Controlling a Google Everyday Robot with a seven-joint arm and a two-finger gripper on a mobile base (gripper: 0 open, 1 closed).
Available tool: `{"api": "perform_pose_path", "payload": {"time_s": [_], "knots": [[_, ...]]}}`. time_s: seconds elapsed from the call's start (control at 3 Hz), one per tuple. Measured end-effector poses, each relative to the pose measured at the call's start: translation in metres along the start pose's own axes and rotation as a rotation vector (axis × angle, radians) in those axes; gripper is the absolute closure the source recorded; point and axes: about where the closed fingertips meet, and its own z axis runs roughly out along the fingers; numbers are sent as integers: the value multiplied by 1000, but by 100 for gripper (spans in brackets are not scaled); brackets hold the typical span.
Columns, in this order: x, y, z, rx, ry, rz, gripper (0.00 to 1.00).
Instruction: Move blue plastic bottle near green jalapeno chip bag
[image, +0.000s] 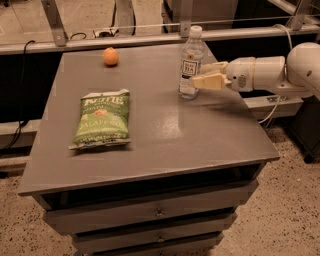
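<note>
The blue plastic bottle (190, 64) is a tall clear bottle with a white cap and a white label with black print. It stands upright on the grey table (150, 130), right of centre toward the back. My gripper (199, 76) reaches in from the right on a white arm and is shut on the bottle at label height. The green jalapeno chip bag (101, 119) lies flat on the left half of the table, well left of the bottle.
A small orange fruit (111, 56) sits at the back left of the table. Drawers (157, 212) run below the table front. A metal rail (150, 37) and cables lie behind the table. A white cable hangs at the right.
</note>
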Motion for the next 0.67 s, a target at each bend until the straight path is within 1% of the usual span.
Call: {"api": "perform_pose_path", "payload": {"time_s": [0.67], "knots": [[0,0,0,0,0,0,100]]}}
